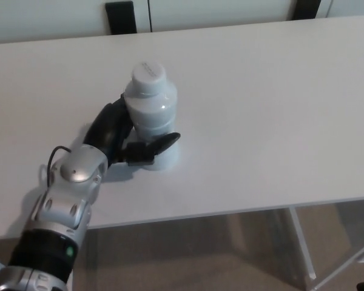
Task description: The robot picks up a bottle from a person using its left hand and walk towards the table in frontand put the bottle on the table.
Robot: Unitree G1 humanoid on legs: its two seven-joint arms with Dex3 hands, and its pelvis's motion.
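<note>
A white bottle (150, 106) with a white cap stands upright on the white table (261, 109), its base resting on the tabletop. My left hand (124, 136) comes in from the lower left and reaches around the bottle's lower half, fingers behind it and thumb across its front. The hand is open around the bottle. Only a dark tip of my right hand shows, at the lower right corner.
The table's front edge (242, 209) runs across the lower picture, with white table legs (303, 242) and floor below it at the right. Dark chair backs (121, 17) stand beyond the far edge.
</note>
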